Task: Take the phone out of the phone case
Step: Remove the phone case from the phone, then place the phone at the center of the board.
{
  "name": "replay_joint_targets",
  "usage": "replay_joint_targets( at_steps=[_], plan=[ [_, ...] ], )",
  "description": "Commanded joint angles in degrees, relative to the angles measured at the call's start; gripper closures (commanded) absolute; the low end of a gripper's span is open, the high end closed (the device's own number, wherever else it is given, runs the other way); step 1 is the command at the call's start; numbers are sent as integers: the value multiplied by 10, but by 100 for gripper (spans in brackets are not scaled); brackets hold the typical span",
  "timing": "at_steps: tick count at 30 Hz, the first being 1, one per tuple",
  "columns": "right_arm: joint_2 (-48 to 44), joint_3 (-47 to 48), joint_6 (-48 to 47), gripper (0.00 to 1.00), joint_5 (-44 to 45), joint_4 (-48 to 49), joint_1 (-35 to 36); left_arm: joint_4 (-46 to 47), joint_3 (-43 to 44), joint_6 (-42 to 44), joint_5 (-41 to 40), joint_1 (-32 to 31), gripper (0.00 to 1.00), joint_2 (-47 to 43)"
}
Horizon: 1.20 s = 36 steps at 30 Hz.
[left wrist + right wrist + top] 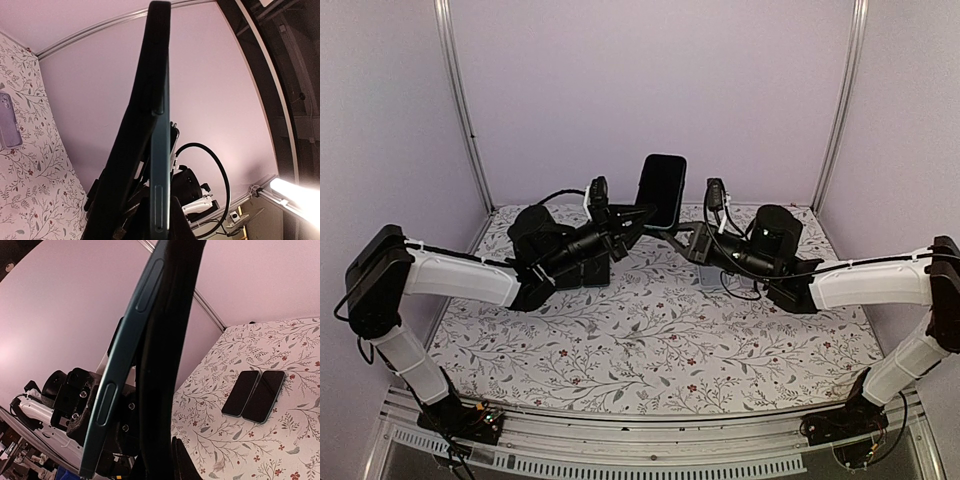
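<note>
Phone (661, 190) is held upright in mid-air, likely so both arms can reach it. Left of it, the left gripper (638, 215) pinches its lower edge; right of it, the right gripper (682, 232) clamps it too. The wrist views show the black phone case (131, 150) splitting from the phone's teal edge.

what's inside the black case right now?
A teal phone: its buttoned side edge shows beside the black case, whose lip covers only part of it. Both wrist views are edge-on, so the screen and how much sits inside are hidden.
</note>
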Motion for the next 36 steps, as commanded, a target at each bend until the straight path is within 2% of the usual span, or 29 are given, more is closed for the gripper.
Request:
replay_joint_targets(
  at_steps=[1,9,19,26,29,36],
  plan=[
    [-29,31,-2,100,19,-65,-23,27,-5,18,15,2,100,-11],
    [-33,59,-13,100,35,-166,-72,11,2,31,41,1,100,-15],
    [-54,81,-54,100,85,-254,-90,-26,-2,52,44,0,100,-31],
    [-79,90,-81,100,114,-337,-98,-147,-19,112,4,12,100,-84],
    [-97,88,-91,100,123,-366,-98,-232,-24,152,-16,34,100,-117],
    [-143,70,-109,100,131,-404,-99,-364,-47,219,-29,102,100,-180]
  ],
)
